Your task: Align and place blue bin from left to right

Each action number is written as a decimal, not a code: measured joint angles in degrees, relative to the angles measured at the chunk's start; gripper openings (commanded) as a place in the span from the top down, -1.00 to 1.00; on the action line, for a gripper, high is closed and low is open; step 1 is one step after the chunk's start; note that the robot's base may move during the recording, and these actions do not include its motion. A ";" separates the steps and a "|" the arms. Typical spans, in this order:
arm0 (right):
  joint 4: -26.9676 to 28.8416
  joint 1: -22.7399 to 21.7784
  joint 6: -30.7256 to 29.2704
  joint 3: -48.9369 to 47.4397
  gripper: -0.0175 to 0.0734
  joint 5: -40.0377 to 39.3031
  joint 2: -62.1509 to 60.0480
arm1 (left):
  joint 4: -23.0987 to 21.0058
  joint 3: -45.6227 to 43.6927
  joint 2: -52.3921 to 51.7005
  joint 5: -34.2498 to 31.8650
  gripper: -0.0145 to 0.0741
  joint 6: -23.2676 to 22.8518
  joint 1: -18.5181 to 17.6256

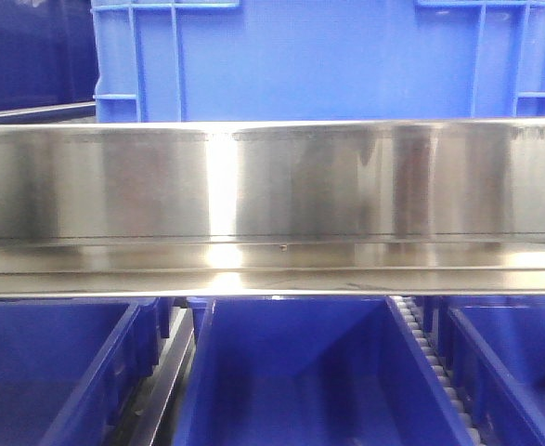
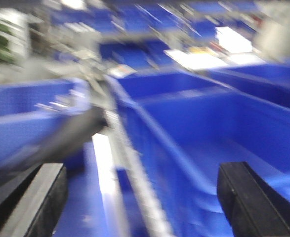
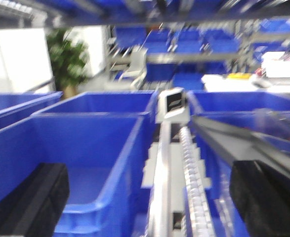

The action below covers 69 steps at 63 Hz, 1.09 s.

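L gripper (image 2: pixel 142 170): your two dark fingers (image 2: pixel 36 197) sit wide apart at the bottom corners of the L wrist view, w/ nothing clamped btwn them, so it's open. Btwn them runs the rim of a dark-blue bin (image 2: pixel 209 133) w/ a pale rail (image 2: pixel 103 163) beside it. The view is badly blurred, so you can read only blue inner walls, not contents.

R gripper (image 3: pixel 149 167): fingers (image 3: pixel 263 197) also spread wide, gripping nothing. Btwn them a metal rail (image 3: pixel 160 168) and a roller track (image 3: pixel 191 163) run away from you. A smooth-walled bin (image 3: pixel 85 148) on the L shows its blue floor and walls. Further off a white tag (image 3: pixel 173 103) sits at the rail end, and beyond that is a potted plant (image 3: pixel 68 59).

Front view: nearest you are three lower bins (image 1: pixel 300 372), open tops up, blue insides showing. A roller strip (image 1: pixel 425 348) divides the mid and R ones. Above them a polished steel beam (image 1: pixel 272 186) crosses the whole frame.

Behind and above the beam stands the blue bin (image 1: pixel 328 56). Its ribbed wall faces you and runs L-R, parallel to the beam, across most of the frame. Its top is cropped, so you can't tell whether that's its long side.
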 measured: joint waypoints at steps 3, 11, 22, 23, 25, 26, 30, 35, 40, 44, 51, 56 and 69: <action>0.00 0.93 0.00 -2.52 -0.62 1.59 2.14 | 0.00 -3.19 3.40 1.95 -0.50 0.00 -2.85; 0.00 3.33 0.00 -11.04 -0.62 7.84 10.14 | 0.00 -12.66 13.30 6.33 -0.49 0.00 -9.61; 0.00 4.00 0.00 -25.59 -0.62 21.29 22.83 | 3.80 -26.17 26.98 14.08 -0.49 -6.93 -14.66; 0.00 4.02 0.00 -27.53 -0.62 22.49 23.90 | 4.99 -27.22 27.94 14.74 -0.49 -8.06 -14.79; 0.00 4.02 0.00 -30.04 -0.62 24.74 26.09 | 6.69 -29.33 29.81 16.18 -0.49 -10.38 -14.97; 0.00 4.02 0.00 -31.91 -0.62 26.42 27.75 | 7.55 -30.35 30.69 16.87 -0.49 -11.44 -15.07; 0.00 4.02 0.00 -36.83 -0.62 31.26 32.70 | 11.16 -35.13 34.42 20.18 -0.49 -15.95 -15.12; 0.00 4.40 0.00 -44.95 -0.62 37.07 39.22 | 13.68 -39.95 38.87 23.10 -0.49 -20.05 -14.98; -0.10 5.07 0.00 -50.39 -0.62 40.49 44.47 | 13.41 -43.86 42.33 25.04 -0.49 -21.90 -14.23; -0.24 5.72 0.00 -53.90 -0.62 41.96 47.56 | 11.09 -45.53 44.48 25.65 -0.49 -22.56 -13.12; -0.21 6.59 0.00 -57.73 -0.62 43.01 52.88 | 7.25 -47.19 47.54 26.17 -0.49 -23.07 -11.05; -0.21 6.67 0.00 -58.92 -0.62 43.24 55.96 | 6.46 -47.60 49.37 26.44 -0.49 -23.19 -9.80; -0.21 6.67 0.00 -59.40 -0.62 43.38 61.83 | 7.60 -47.60 53.89 27.43 -0.49 -23.19 -8.68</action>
